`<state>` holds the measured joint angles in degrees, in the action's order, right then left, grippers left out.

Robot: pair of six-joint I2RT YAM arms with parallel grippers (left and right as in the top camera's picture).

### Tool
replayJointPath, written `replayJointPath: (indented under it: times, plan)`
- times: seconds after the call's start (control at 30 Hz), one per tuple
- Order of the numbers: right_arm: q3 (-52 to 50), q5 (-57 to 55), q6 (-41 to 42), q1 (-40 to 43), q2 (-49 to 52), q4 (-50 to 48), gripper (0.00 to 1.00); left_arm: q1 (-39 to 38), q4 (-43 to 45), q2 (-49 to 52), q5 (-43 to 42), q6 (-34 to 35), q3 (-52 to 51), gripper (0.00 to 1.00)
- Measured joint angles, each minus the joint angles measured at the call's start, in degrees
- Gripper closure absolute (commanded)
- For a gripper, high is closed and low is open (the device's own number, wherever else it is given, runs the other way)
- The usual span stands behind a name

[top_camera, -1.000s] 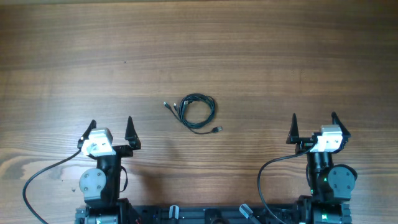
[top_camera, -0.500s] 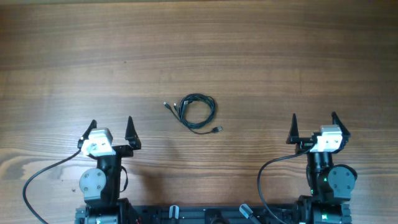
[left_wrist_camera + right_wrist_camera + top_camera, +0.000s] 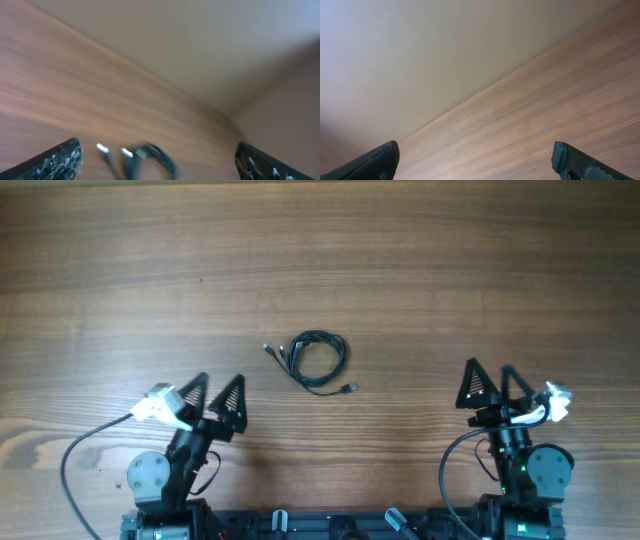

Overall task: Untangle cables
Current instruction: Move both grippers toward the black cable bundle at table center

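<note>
The cables (image 3: pixel 316 360) lie as a small coil of thin dark cord on the wooden table, with tiny plugs sticking out at upper left and lower right. In the left wrist view the cables (image 3: pixel 147 157) appear blurred, low between the fingers. My left gripper (image 3: pixel 213 397) is open near the front edge, down and left of the coil, and holds nothing. My right gripper (image 3: pixel 497 385) is open at the front right, well apart from the coil. Its wrist view shows only bare wood and wall between its wide fingertips (image 3: pixel 377 160).
The wooden table (image 3: pixel 320 270) stretches back to a plain wall. Thick black arm cables (image 3: pixel 75 465) loop beside each base along the front edge. Both arm bases sit on a dark frame at the bottom edge.
Both wrists have turned: the left gripper has swung rightward toward the coil, and the right gripper has rotated with its white camera now to the right. The coil has not moved.
</note>
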<state>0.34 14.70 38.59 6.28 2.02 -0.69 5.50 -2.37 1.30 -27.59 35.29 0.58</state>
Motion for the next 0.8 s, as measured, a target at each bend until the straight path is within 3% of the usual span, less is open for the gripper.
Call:
replayJointPath:
  times: [0.2, 0.4, 0.57, 0.7, 0.8]
  plan:
    - [0.0, 13.5, 5.1, 0.0, 4.6, -0.6, 0.0, 0.0, 0.6, 1.2, -11.7, 3.5, 0.0, 0.01]
    - [0.2, 23.8, 1.6, 0.0, 9.0, -9.2, 0.0, 0.0, -2.9, 3.3, -15.6, -2.6, 1.0, 0.0]
    - [6.3, 27.6, 0.0, 0.0, 14.7, -9.2, 0.0, 0.0, -6.3, 13.0, -14.3, -7.8, 9.6, 0.0]
    - [17.3, 32.2, -1.3, -0.1, 23.5, -1.2, 0.0, 0.0, -10.8, 25.2, -13.7, -9.9, 24.2, 0.0]
    - [27.9, 35.1, -3.3, -0.2, 31.4, 11.1, 0.0, 0.0, -18.2, 34.5, -13.3, -11.0, 35.7, 0.0]
